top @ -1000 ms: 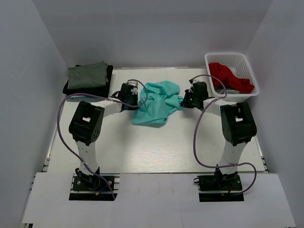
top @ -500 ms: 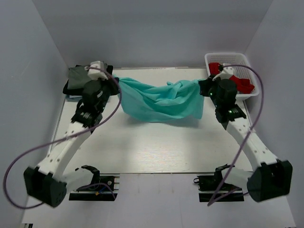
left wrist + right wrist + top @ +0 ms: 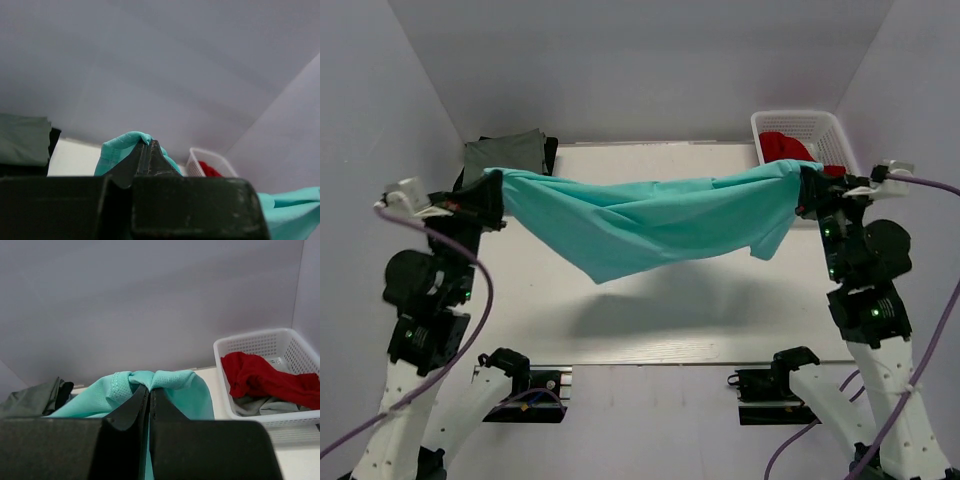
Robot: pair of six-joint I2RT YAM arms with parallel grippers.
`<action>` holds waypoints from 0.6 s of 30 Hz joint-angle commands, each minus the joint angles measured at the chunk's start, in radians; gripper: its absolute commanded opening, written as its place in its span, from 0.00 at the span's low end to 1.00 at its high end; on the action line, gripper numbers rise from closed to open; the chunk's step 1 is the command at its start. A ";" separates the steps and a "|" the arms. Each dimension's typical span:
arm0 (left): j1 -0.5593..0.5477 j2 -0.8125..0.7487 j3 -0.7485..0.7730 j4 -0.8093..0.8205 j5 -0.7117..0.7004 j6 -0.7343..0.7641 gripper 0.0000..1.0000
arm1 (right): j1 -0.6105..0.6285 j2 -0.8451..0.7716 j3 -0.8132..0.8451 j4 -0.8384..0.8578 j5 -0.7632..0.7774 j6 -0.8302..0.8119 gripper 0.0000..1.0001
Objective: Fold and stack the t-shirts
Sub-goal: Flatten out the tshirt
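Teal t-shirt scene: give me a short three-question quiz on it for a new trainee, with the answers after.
1. True or false: the teal t-shirt lies flat on the table.
2. Where is the red shirt? A) on the table B) in the white basket C) on the floor
3. What holds the two ends of the teal t-shirt?
Key: 1 false, it hangs stretched above the table. 2 B. 3 the left end effector and the right end effector, each shut on one end.
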 commanded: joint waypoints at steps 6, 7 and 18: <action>0.014 0.027 0.068 -0.080 -0.042 -0.020 0.00 | -0.002 0.001 0.010 -0.075 -0.035 0.002 0.00; 0.014 0.055 0.055 -0.080 -0.042 -0.020 0.00 | -0.002 0.015 -0.002 -0.068 -0.043 0.008 0.00; 0.056 0.841 0.074 -0.054 -0.271 -0.089 0.00 | -0.042 0.625 -0.113 0.133 -0.084 0.159 0.03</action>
